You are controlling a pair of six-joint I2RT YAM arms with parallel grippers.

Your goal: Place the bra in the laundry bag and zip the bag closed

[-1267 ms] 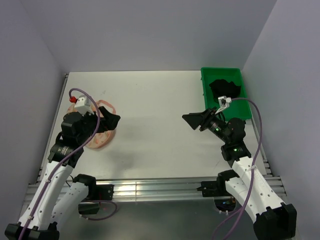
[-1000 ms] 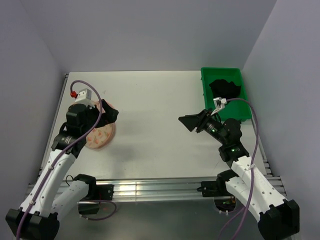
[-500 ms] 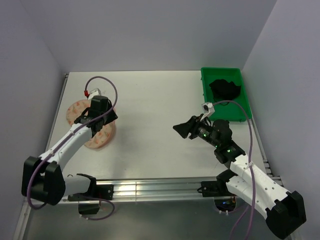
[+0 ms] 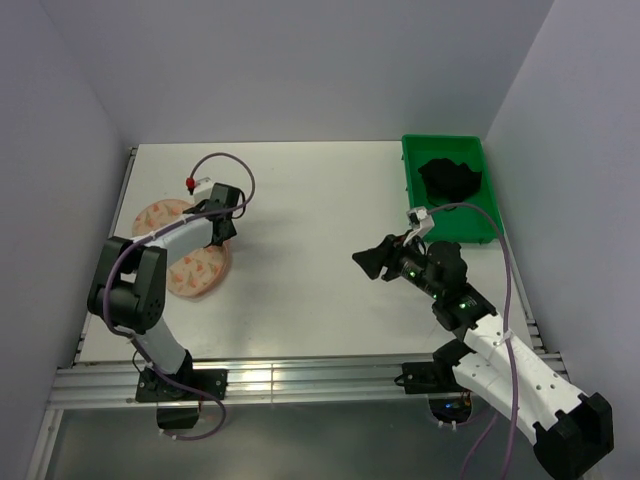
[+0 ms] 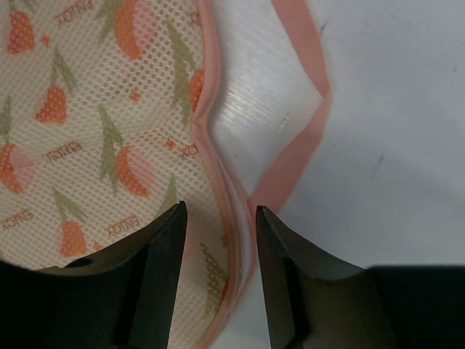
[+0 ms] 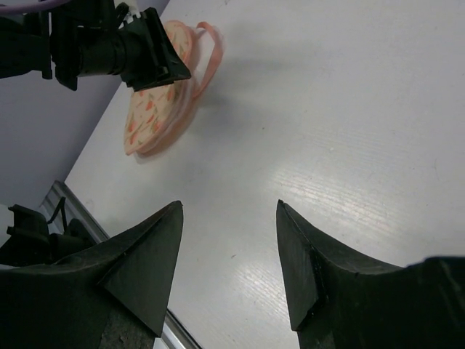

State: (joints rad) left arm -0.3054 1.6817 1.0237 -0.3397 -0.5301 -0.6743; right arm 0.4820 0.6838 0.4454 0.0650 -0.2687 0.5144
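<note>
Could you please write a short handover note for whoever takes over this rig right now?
Left gripper: jaws around the pink trim at the laundry bag edge, partly closed; firm grip unclear.
Right gripper: open, empty, above bare table.
Bra: in the green tray, untouched.
Done: nothing visibly completed.
Left: open the bag, fetch the bra, put it in, zip closed.

Bra (image 4: 450, 178) in tray; bag (image 4: 190, 262) flat (unzipped).
</note>
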